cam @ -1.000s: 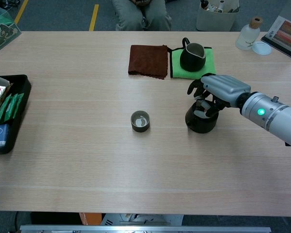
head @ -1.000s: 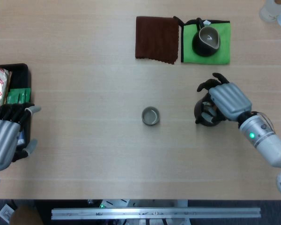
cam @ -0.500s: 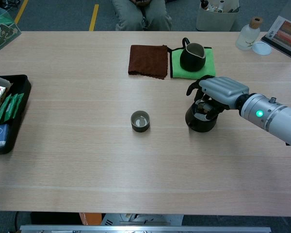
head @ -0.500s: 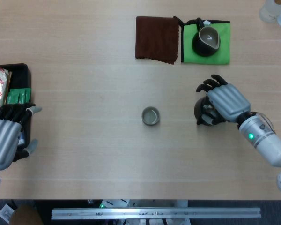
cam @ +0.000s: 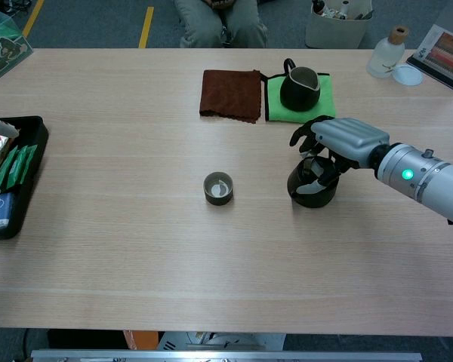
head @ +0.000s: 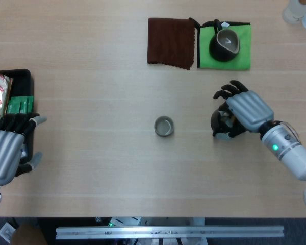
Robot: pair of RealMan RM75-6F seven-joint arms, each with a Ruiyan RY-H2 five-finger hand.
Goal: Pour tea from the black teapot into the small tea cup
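The small grey tea cup (head: 163, 126) (cam: 218, 188) stands upright mid-table. To its right sits the round black teapot (head: 218, 125) (cam: 309, 193), on the table or barely above it. My right hand (head: 244, 111) (cam: 340, 143) reaches over it from the right, and its dark fingers curl down around the top and grip it. Most of the pot's top is hidden by them. At the table's left edge my left hand (head: 5, 150) holds nothing, fingers apart, over the black tray (head: 20, 76).
A black pitcher (head: 224, 44) (cam: 298, 88) stands on a green cloth (head: 242, 56) at the back, with a brown cloth (head: 171, 42) (cam: 230, 94) beside it. The tray (cam: 30, 162) holds packets. A bottle (cam: 383, 54) and lid stand far right.
My right hand's fingers have opened a little around the teapot, which has shifted very slightly left. The cup and my left hand stay where they were.
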